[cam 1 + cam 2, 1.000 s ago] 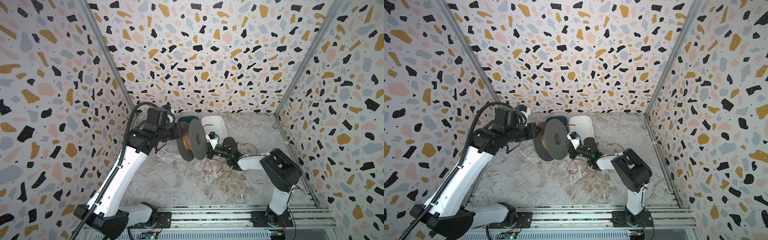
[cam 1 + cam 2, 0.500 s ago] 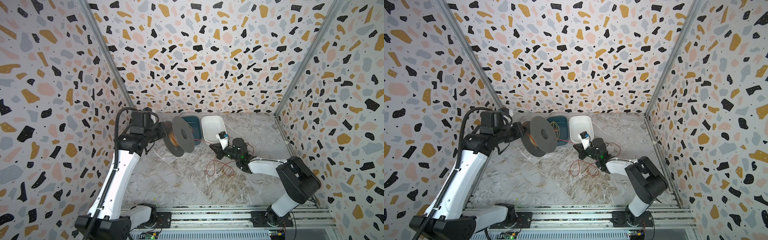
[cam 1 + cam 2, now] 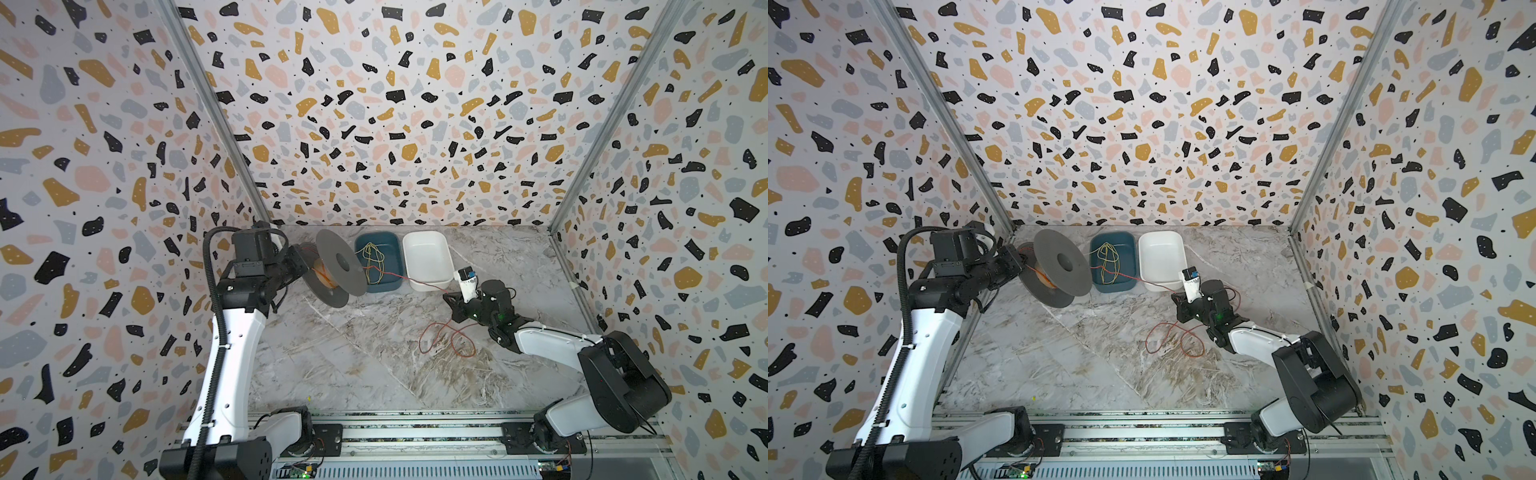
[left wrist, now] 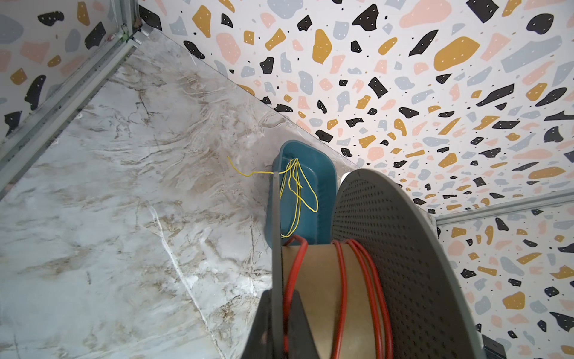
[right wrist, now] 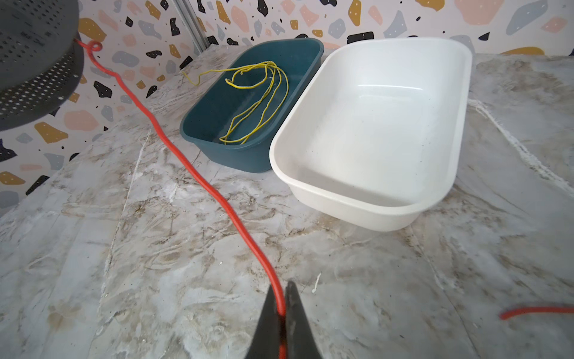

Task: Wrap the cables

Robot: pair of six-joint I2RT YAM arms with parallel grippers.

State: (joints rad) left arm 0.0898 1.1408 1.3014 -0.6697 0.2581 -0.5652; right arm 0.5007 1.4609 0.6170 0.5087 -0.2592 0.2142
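The left pincer (image 3: 304, 266) is clamping the spool (image 3: 340, 262) beside the blue tub (image 3: 392, 249). The right pincer (image 3: 450, 299) is pinching the red cable (image 3: 386, 274), which is stretching from the spool past the tub, its slack lying looped on the surface (image 3: 353, 374).

Left arm (image 3: 240, 365): white shell links, black joint housings; black corrugated conduit (image 3: 214, 291) outside, held by white zip ties (image 3: 225, 346). Right arm (image 3: 548, 343): white forearm link, bulky black elbow housing (image 3: 619, 378), green indicator light (image 3: 500, 314), white camera module (image 3: 466, 284) with blue patch at wrist. Right gripper (image 5: 282, 287): two black tapered fingers (image 5: 267, 329).
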